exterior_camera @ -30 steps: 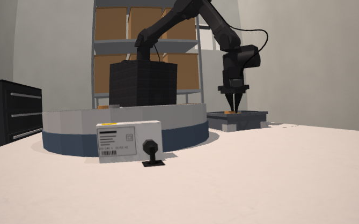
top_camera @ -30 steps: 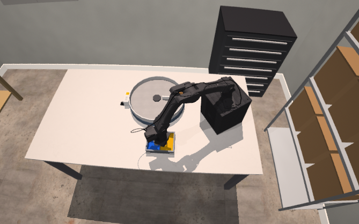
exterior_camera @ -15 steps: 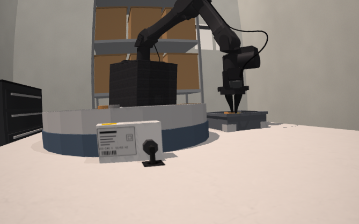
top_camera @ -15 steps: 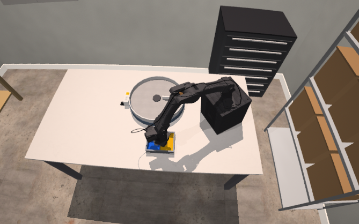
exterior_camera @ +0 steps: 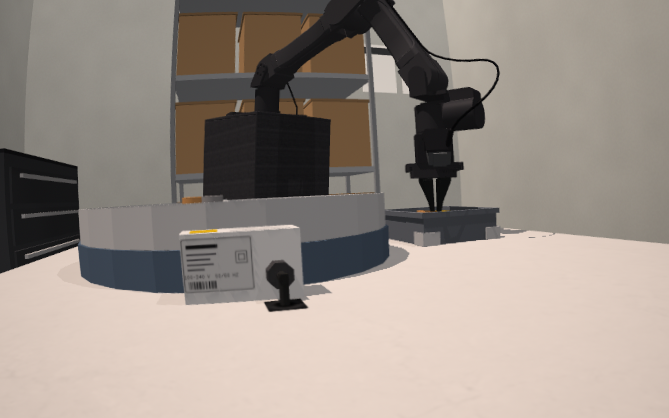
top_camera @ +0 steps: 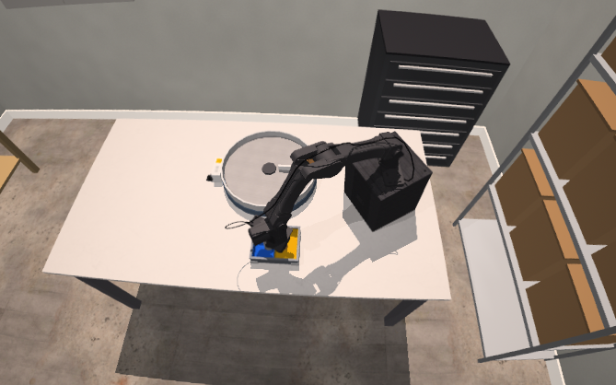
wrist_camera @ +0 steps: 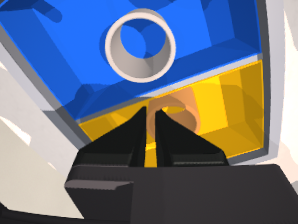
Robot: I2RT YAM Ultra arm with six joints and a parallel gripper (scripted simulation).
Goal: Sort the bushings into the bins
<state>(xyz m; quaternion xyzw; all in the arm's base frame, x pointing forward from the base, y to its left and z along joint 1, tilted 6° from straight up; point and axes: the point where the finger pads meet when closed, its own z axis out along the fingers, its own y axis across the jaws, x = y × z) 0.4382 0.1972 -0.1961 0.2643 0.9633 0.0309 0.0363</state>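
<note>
One bronze bushing is at the yellow bin, its ring visible beside the fingertips in the wrist view. The gripper points downward and is clenched on the wall of this bushing, with a narrow gap between its fingers; whether the bushing touches the bin floor, I cannot tell. In the exterior view, a bit of its bronze colour shows by the fingertips at the top of the grey tray that carries both bins.

In the adjoining blue bin, a steel bushing shows its round opening to the wrist camera. It lies near the divider between the two compartments, apart from the fingers.

The turntable stands on the surface, near the tray. Another bronze piece shows over there, partly covered by the arm in the top view and mostly behind the rim in the exterior view. A white box with a printed label stands just beside the turntable, and the arm rises from a black block.
</note>
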